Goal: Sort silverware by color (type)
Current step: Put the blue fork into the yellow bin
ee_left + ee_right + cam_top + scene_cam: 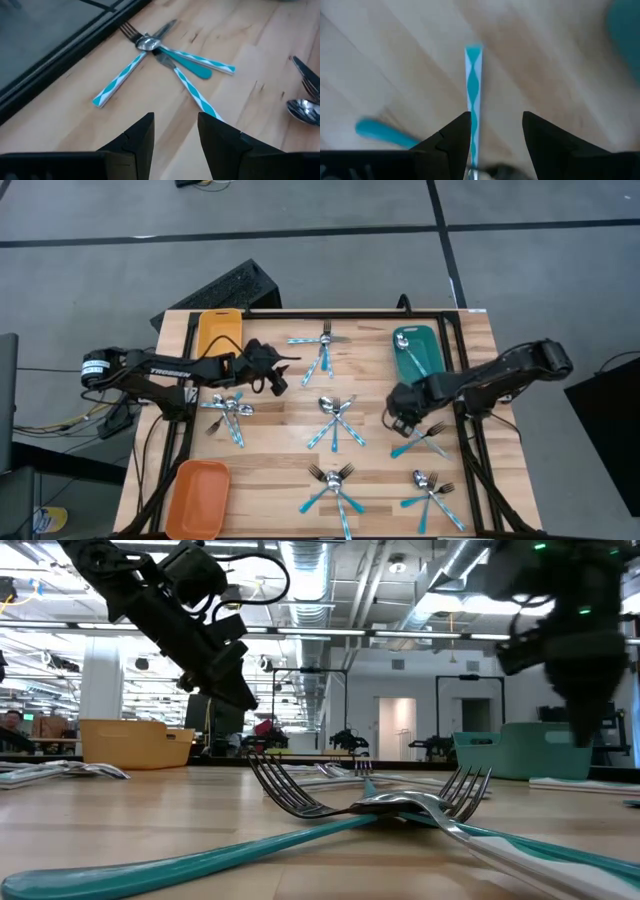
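Six silverware [336,423] clusters on tabletop [280,445], silver heads, teal handles; three trays; both my claws open, empty

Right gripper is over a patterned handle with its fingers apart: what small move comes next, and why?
Probably lower and close. In the right wrist view the patterned handle runs up between the open fingers, not yet gripped. From above, the right gripper sits beside the pile near the teal tray.
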Robot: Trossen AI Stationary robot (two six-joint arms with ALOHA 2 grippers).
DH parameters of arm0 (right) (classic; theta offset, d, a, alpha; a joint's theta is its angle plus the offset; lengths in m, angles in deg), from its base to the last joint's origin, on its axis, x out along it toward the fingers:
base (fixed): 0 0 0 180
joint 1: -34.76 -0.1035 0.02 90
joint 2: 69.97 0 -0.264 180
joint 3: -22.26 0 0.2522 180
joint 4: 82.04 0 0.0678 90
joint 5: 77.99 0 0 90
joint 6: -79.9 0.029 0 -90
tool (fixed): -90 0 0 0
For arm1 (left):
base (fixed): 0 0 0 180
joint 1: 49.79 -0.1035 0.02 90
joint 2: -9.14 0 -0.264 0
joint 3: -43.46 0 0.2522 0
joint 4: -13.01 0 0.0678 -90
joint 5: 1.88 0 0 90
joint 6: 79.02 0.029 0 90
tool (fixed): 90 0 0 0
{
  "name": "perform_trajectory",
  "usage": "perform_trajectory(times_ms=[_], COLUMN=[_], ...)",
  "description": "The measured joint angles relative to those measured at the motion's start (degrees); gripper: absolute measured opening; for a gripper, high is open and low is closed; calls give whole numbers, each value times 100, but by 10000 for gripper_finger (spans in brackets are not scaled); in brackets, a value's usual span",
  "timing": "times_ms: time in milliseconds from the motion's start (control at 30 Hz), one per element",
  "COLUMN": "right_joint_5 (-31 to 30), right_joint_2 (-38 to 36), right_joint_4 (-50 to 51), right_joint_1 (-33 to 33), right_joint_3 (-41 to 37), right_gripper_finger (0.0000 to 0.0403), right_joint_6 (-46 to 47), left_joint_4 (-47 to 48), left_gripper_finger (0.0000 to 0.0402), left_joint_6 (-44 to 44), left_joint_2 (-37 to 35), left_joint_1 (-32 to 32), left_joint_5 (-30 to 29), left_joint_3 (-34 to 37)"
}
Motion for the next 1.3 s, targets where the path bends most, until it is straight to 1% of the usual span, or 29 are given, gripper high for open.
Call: perform_trajectory(times_ms=[100, 267, 367, 500, 667, 800, 900, 1000, 1167, 1233, 1300], right_joint_5=[-24, -60, -58, 65, 140, 151, 131, 214, 345, 215, 116], right_joint_2=[-13, 105, 238, 565, 1092, 1414, 1540, 1567, 1375, 1248, 1058], right_joint_4=[254, 129, -59, -450, -428, -428, -463, -503, -556, -592, -668], right_joint_1=[-441, -1161, -1475, -1751, -2040, -2100, -2027, -1892, -1555, -1352, -1132], right_joint_3=[0, 0, 0, 1, 0, 20, 28, 22, -11, -20, -15], right_gripper_finger=[200, 200, 200, 200, 198, 185, 168, 140, 67, 34, 14], right_joint_6=[38, -746, -1019, -1277, -1469, -1615, -1762, -1895, -2170, -2251, -2312], left_joint_4=[-3, -206, -226, -219, -189, -191, -198, -197, -179, -172, -172], left_gripper_finger=[139, 139, 139, 139, 139, 139, 139, 139, 139, 139, 139], left_joint_6=[31, 146, 118, -1, -39, -36, -4, -4, -62, -61, -61], left_joint_2=[0, 0, 0, 0, 0, 0, 0, 0, 0, 0, 0], left_joint_1=[59, 64, 66, 86, 206, 239, 239, 240, 304, 324, 336], left_joint_5=[-121, -226, -228, -223, -236, -347, -367, -366, -318, -315, -315], left_joint_3=[0, 0, 0, -1, 0, -1, -2, -2, -1, -2, -2])
